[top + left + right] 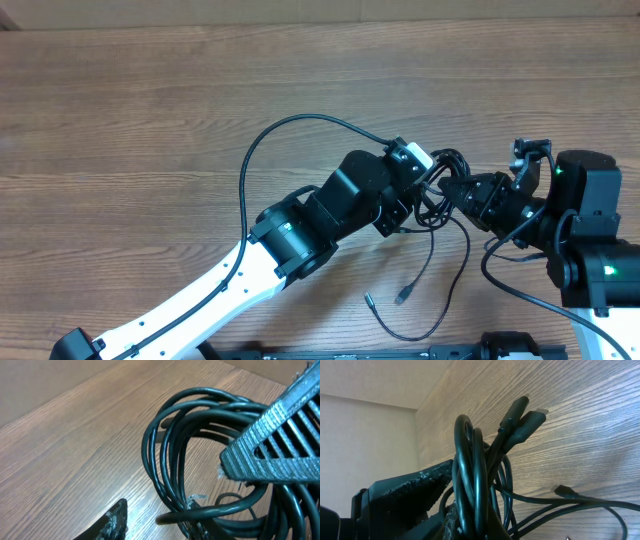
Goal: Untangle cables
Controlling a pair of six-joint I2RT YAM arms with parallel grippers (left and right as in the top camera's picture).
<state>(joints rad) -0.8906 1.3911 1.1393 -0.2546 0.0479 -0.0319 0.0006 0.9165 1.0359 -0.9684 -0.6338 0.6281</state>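
The cables (447, 165) are a bundle of thin black cords held up between my two grippers at the table's middle right. Two loose ends with small plugs (403, 295) hang above the table. My right gripper (452, 190) is shut on the cables (470, 460), with two plug ends (527, 415) sticking up past it. My left gripper (425, 192) is open at the coil (170, 445). One finger (114, 522) stands clear of the coil and the other (200, 530) is against its lower loops.
The right gripper's grey ribbed finger (280, 435) crosses the coil in the left wrist view. A thicker black wire (262, 150) arcs off the left arm over the wooden table (150, 100). A small plug (565, 491) hangs above the wood.
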